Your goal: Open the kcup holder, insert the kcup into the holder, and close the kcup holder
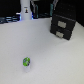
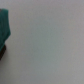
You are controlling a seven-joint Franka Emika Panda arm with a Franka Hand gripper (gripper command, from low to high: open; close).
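Note:
In the exterior view the kcup holder (image 1: 63, 23), a black boxy block with two light grey panels stacked on its slanted front, stands on the white table at the back right, and it looks closed. The kcup (image 1: 26, 62), a tiny green and white pod with a bluish edge, lies alone on the table near the front left, far from the holder. A teal gripper finger shows at the left edge of the wrist view. The wrist view shows mostly blurred pale table surface (image 2: 50, 45); neither the kcup nor the holder shows there.
A white bottle-like post (image 1: 25, 10) with a blue glow at its foot stands at the back left, with dark shapes (image 1: 35, 7) beside it. A teal patch (image 2: 4, 27) and a dark blur (image 2: 2, 52) sit at the wrist view's edge.

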